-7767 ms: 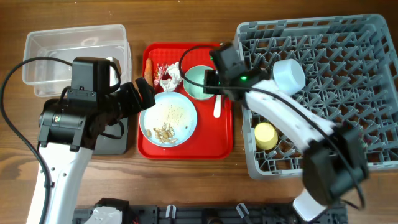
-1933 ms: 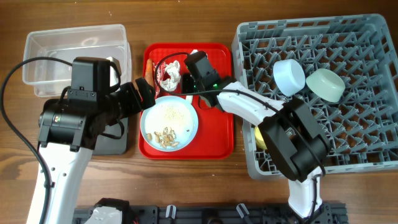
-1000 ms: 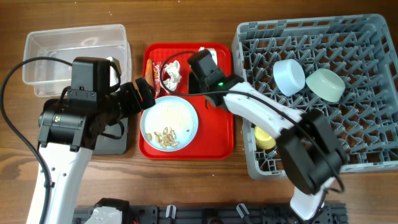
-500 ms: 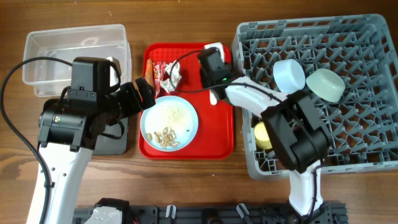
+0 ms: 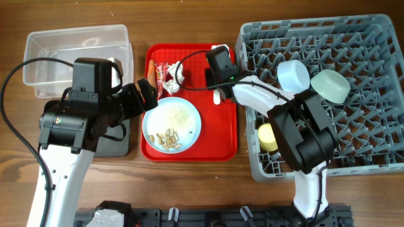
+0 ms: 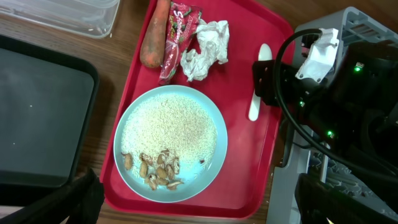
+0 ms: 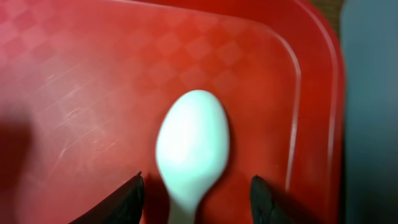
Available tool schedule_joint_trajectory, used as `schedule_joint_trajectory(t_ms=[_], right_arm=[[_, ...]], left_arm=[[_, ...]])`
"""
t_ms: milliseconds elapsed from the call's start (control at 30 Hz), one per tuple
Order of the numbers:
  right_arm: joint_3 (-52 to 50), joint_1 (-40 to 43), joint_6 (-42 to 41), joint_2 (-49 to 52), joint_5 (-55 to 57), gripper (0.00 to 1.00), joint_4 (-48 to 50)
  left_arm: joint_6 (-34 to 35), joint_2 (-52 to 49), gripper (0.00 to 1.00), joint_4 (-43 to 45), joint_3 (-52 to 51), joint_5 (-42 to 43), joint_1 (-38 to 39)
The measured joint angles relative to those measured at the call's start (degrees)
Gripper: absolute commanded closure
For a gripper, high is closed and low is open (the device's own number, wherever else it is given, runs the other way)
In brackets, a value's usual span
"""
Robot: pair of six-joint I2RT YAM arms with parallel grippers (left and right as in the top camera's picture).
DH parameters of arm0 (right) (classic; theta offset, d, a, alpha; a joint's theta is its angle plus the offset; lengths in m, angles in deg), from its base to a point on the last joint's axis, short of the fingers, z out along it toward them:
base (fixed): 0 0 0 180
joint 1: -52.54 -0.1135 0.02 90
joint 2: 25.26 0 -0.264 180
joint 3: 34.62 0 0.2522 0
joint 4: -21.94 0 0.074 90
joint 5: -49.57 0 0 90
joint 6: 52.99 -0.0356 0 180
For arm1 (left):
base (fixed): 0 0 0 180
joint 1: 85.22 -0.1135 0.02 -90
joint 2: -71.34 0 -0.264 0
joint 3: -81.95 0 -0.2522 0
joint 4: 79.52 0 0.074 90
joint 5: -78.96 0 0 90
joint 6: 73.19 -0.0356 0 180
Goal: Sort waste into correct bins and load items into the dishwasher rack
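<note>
My right gripper [image 5: 218, 87] is open low over the red tray, its fingers [image 7: 196, 202] on either side of the white spoon's neck [image 7: 193, 143]; the spoon [image 5: 218, 98] lies on the tray's right side. My left gripper [image 6: 196, 202] is open and empty above the pale blue plate [image 6: 171, 143], which holds rice and brown scraps. The carrot [image 6: 153, 40], the red-and-white wrapper [image 6: 178, 34] and the tissue [image 6: 205, 46] lie at the tray's far end. The light blue bowl [image 5: 293, 77], mint-green bowl [image 5: 330, 85] and yellow cup [image 5: 268, 137] sit in the grey rack [image 5: 341, 145].
The clear tub [image 5: 76, 47] stands at the back left. The black tray [image 6: 37, 118] lies in front of it, mostly under my left arm in the overhead view. The red serving tray [image 5: 189, 151] sits between the bins and the rack.
The mint-green bowl went from the red tray into the rack. My right gripper then moved from beside the tissue rightward to over the spoon. The left arm has not moved.
</note>
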Motion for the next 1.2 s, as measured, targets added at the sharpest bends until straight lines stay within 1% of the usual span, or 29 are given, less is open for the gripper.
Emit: schedule_joint_trajectory(t_ms=[33,100,133,200,267,333,433,567,600,633,667,700,800,900,933,1033,1133,1200], right_arm=[[0.0,0.0,-0.57,0.0,0.28,0.51,0.0],[0.0,0.0,-1.11,0.0,0.17,0.66,0.2],[0.0,0.02,-1.53,0.0,-0.26,0.7,0.46],[0.0,0.04,-1.88,0.0,-1.51,0.82,0.46],[0.17,-0.02,-3.32,0.0,-1.81,0.88,-0.68],[1.38,-0.02,-6.27,-0.15,-2.45,0.94,-4.83],[2.69,-0.07,-12.66,-2.08,-4.24,0.96,-12.57],[2.91,-0.07,-18.18,-3.39,-10.54,0.96,-22.93],[2.93,-0.11,-19.26,-3.63,-11.91,0.92,-25.18],[3.02,-0.11,-19.96,-3.82,-13.14,0.76,-27.56],[3.04,-0.11,-20.44,-4.04,-13.86,0.71,-29.35],[3.04,-0.11,-20.57,-4.24,-15.23,0.68,-30.4],[3.04,-0.31,-18.91,-4.5,-18.71,0.62,-30.25],[2.64,-1.64,-16.33,-5.38,-20.44,0.55,-26.69],[2.43,-2.27,-15.65,-6.34,-20.41,0.54,-25.29],[2.27,-4.02,-13.88,-11.19,-20.39,0.54,-20.94],[2.38,-4.37,-13.77,-13.27,-19.23,0.54,-21.07],[2.38,-4.35,-14.23,-12.33,-17.7,0.54,-21.86]], left_arm=[[0.0,0.0,0.0,0.02,0.0,0.0,0.0],[0.0,0.0,0.0,0.0,0.0,0.0,0.0],[0.0,0.0,0.0,0.0,0.0,0.0,0.0],[0.0,0.0,0.0,0.0,0.0,0.0,0.0],[0.0,0.0,0.0,0.0,0.0,0.0,0.0],[0.0,0.0,0.0,0.0,0.0,0.0,0.0],[0.0,0.0,0.0,0.0,0.0,0.0,0.0],[0.0,0.0,0.0,-0.02,0.0,0.0,0.0],[0.0,0.0,0.0,-0.02,0.0,0.0,0.0],[0.0,0.0,0.0,0.02,0.0,0.0,0.0],[0.0,0.0,0.0,0.0,0.0,0.0,0.0],[0.0,0.0,0.0,0.0,0.0,0.0,0.0],[0.0,0.0,0.0,0.0,0.0,0.0,0.0],[0.0,0.0,0.0,0.0,0.0,0.0,0.0],[0.0,0.0,0.0,0.0,0.0,0.0,0.0],[0.0,0.0,0.0,0.0,0.0,0.0,0.0],[0.0,0.0,0.0,0.0,0.0,0.0,0.0],[0.0,0.0,0.0,0.02,0.0,0.0,0.0]])
